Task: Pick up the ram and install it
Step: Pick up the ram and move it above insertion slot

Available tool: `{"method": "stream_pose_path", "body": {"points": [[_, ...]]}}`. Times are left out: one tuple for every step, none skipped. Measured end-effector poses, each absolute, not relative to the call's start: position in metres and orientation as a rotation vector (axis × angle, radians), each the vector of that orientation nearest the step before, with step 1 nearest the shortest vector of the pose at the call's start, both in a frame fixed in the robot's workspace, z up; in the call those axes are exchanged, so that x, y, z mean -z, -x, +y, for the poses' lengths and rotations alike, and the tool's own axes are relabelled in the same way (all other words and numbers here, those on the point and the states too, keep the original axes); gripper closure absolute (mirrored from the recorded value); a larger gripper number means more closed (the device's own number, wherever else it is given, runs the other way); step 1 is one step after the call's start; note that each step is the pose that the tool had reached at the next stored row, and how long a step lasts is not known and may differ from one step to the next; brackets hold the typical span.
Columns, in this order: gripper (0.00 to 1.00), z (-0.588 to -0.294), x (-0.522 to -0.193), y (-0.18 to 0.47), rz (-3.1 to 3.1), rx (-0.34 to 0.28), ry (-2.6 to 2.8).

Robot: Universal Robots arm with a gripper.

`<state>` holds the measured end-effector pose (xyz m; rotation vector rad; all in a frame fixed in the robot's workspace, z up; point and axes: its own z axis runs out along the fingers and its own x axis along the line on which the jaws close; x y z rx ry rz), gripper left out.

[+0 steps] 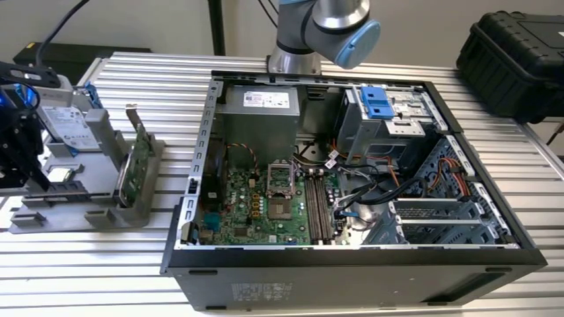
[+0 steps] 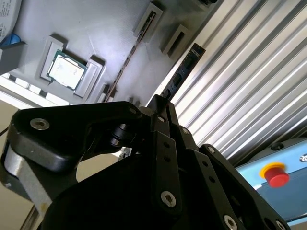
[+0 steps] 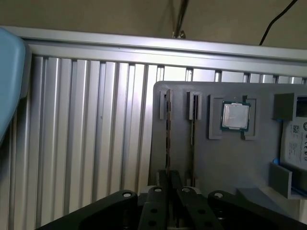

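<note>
While the gripper (image 1: pixel 20 148) hangs over the grey holder (image 1: pixel 53 208) at the exterior view's left, we note it stands well apart from the open computer case (image 1: pixel 352 271).

Ram (image 3: pixel 168 129): in the first wrist view we see it edge-on, a thin line along the holder's outermost slot, just beside the slatted table (image 3: pixel 96 134). Its near end runs down between the black fingers (image 3: pixel 160 187). In the second wrist view its dark flat face (image 2: pixel 184 69) slants away from the fingertips, across the holder's edge.

Pincer: clenched on the ram, one finger against each face. Whether the ram sits in the slot or is raised clear of it, we cannot tell.

Also logged:
- a processor chip (image 3: pixel 235 116) in its square recess
- a second thin strip (image 3: pixel 193 129) in the next slot
- a green card (image 1: pixel 141 162) standing upright in the holder, with a hard drive (image 1: pixel 66 125) behind it
</note>
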<state>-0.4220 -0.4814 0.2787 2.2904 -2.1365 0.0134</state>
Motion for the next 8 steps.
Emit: {"method": "stream_pose_path", "body": {"points": [[1.00,-0.4814,-0.2790,0.4220,-2.137,-0.013,-2.290],[1.00,-0.4815,-0.2793,0.4220,-2.136,-0.013,-2.290],[1.00,-0.4814,-0.2796,0.4220,-2.137,-0.013,-2.290],[1.00,-0.4814,-0.2799,0.4220,-2.136,-0.013,-2.290],[1.00,-0.4814,-0.2803,0.4220,-2.136,-0.013,-2.290],[1.00,-0.4814,-0.2805,0.4220,-2.137,-0.013,-2.290],[1.00,-0.4814,-0.2808,0.4220,-2.137,-0.013,-2.290],[1.00,-0.4814,-0.2809,0.4219,-2.137,-0.014,-2.290]]}}
